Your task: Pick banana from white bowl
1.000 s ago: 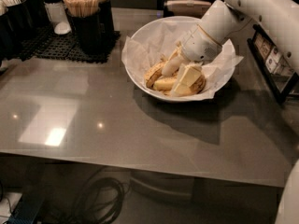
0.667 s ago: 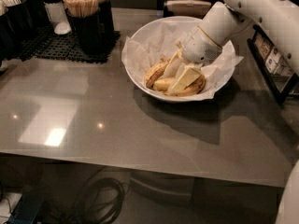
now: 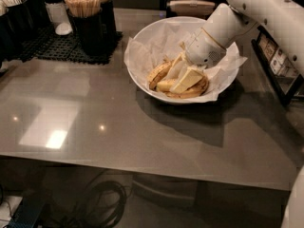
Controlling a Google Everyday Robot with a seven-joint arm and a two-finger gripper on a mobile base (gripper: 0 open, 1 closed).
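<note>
**benchbot_42:** So where's the robot at with this one? The gripper (image 3: 183, 75) is down inside the white bowl (image 3: 160, 23), right in among the bananas (image 3: 159, 73) sitting on the crinkled paper (image 3: 148, 45).

**yamfan:** Yeah, it's in the right half of the pile, with the arm (image 3: 247, 8) coming in from the upper right. It's closed now, but I can't tell whether it's got hold of anything, since pale gripper on pale fruit all blends together. Best guess is it's at the grasp step and nothing's lifted yet.

**benchbot_42:** What would make the grab go well?

**yamfan:** It should pick ONE banana and close across the narrow width, near the middle, so it doesn't swing. These look soft and spotty, so squeeze gently. Then lift straight up and slowly.

**benchbot_42:** Is the paper a problem?

**yamfan:** Probably the biggest one. If it pinches the liner along with the fruit, the whole sheet comes up, and maybe the bowl slides on that slick table (image 3: 118, 127). The neighbouring fruit could also get dragged out over the rim.
</note>
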